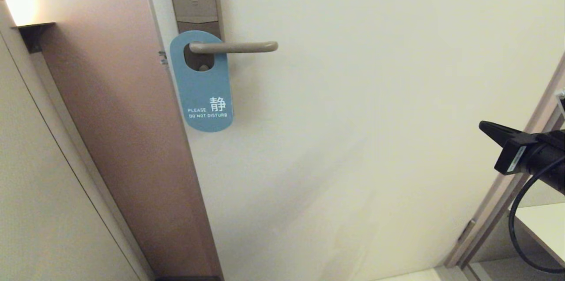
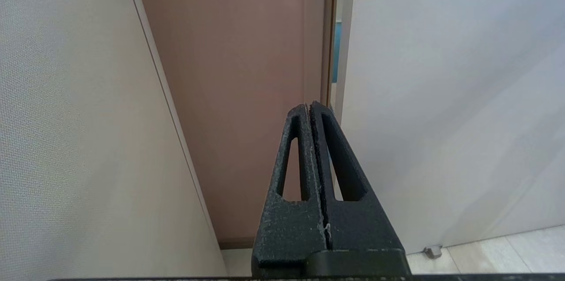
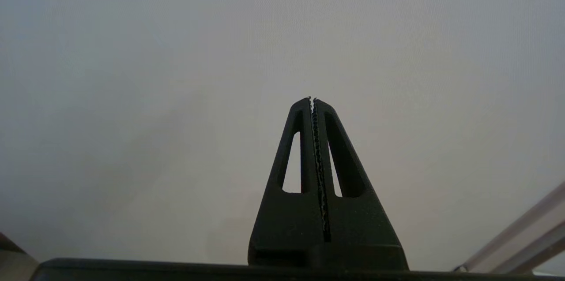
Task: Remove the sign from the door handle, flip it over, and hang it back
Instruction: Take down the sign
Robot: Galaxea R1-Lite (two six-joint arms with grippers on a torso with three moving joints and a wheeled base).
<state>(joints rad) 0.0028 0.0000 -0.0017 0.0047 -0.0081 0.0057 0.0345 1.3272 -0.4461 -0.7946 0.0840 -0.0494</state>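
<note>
The flat blue door-hanger sign point(image 1: 202, 82) hung untouched on the slim beige metal door handle point(image 1: 234, 46), well apart from the right gripper point(image 1: 485, 127), whose fingers were together like the parked left gripper's point(image 2: 309, 106), so the approach likely called for spreading them first.

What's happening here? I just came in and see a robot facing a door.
Nothing is being handled yet. The sign hangs on the door handle, blue "DO NOT DISTURB" face outward. The right gripper is raised at the door's right side, shut and empty, well short of the sign. The left gripper, also shut and empty, shows only in its own wrist view, pointing toward the door's edge.
</note>
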